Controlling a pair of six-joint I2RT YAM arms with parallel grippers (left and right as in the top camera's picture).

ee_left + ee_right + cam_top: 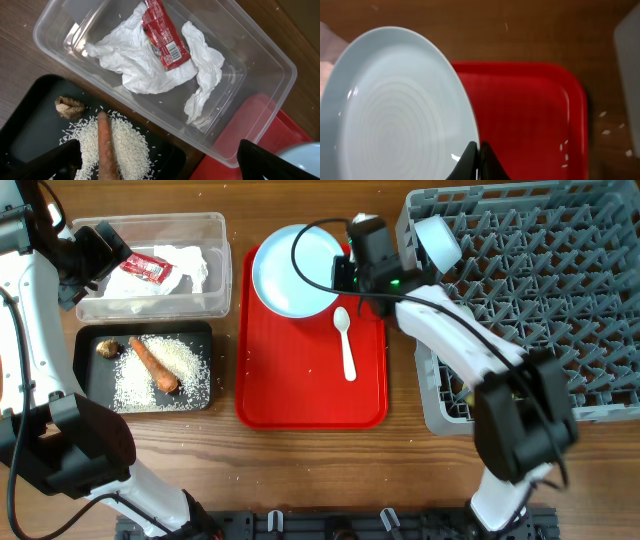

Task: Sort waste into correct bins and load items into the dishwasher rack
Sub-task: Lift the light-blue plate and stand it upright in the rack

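The pale blue plate (293, 270) is at the back of the red serving tray, its rim pinched by my right gripper (343, 276); the right wrist view shows the plate (390, 110) with the fingers (478, 160) shut on its edge. The white spoon (345, 340) lies on the tray. The clear tub (215, 275) holds the white napkin (135, 65) and red wrapper (162, 35). The black tray (90, 370) holds the carrot piece (155, 365), brown lump (107, 348) and rice (185, 360). My left gripper (105, 255) hovers open over the tub's left end. The grey rack (540, 290) is at right.
The red serving tray (310, 390) sits between the bins and the rack. A white round item (438, 242) rests at the rack's back left corner. Rice grains are scattered on the wood by the black tray.
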